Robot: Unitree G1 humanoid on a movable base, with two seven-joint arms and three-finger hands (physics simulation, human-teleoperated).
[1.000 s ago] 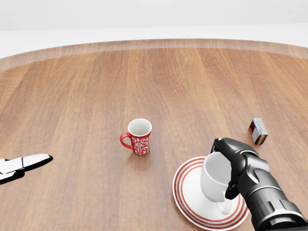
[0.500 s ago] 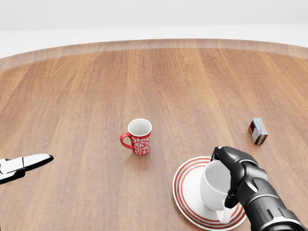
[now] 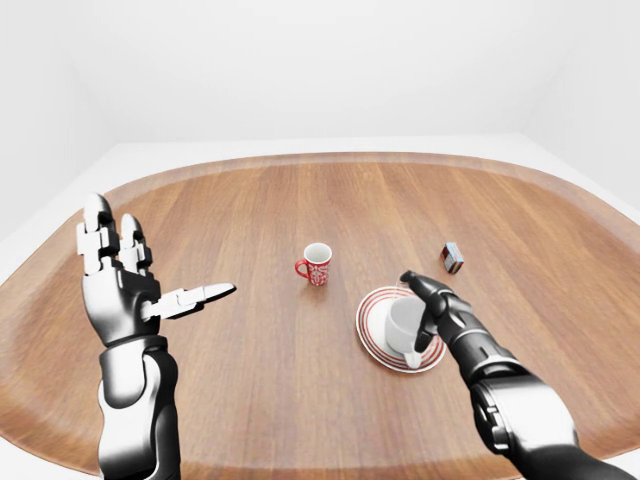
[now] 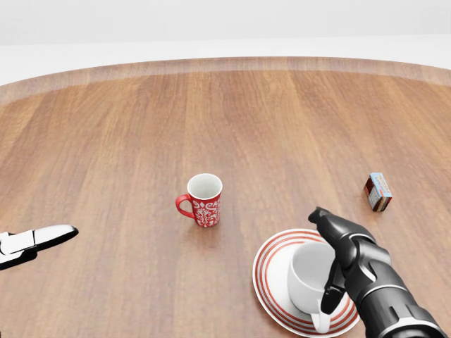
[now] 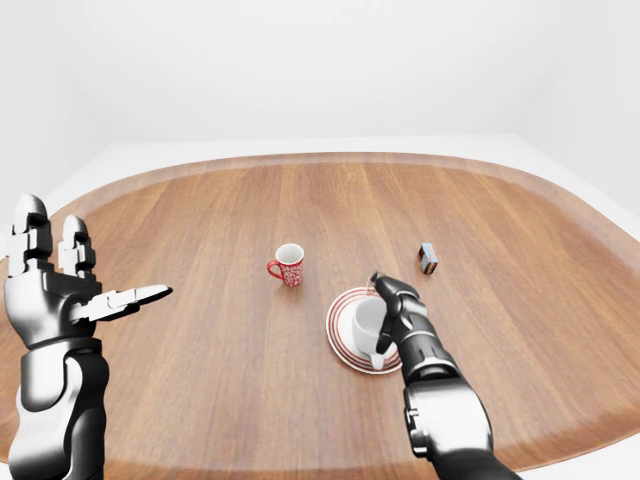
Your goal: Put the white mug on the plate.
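White walls and a pale floor surround a broad, rounded wooden worktop (image 3: 300, 210). At its lower right in the head view, the right hand (image 4: 345, 253) rests its dark fingers (image 4: 332, 294) against the right flank of the white mug (image 4: 310, 276), not gripping it. The mug stands on the plate (image 4: 271, 278), a white dish ringed with red stripes, its mouth facing up and its handle pointing toward the bottom edge of the view. Up and to the left of the plate, well apart from it, stands a red patterned mug (image 4: 204, 200) with its handle to the left. A small box (image 4: 378, 191) lies near the right edge, beyond the plate. Far to the left, the left hand (image 3: 118, 285) is raised above the worktop, fingers spread open, touching nothing.
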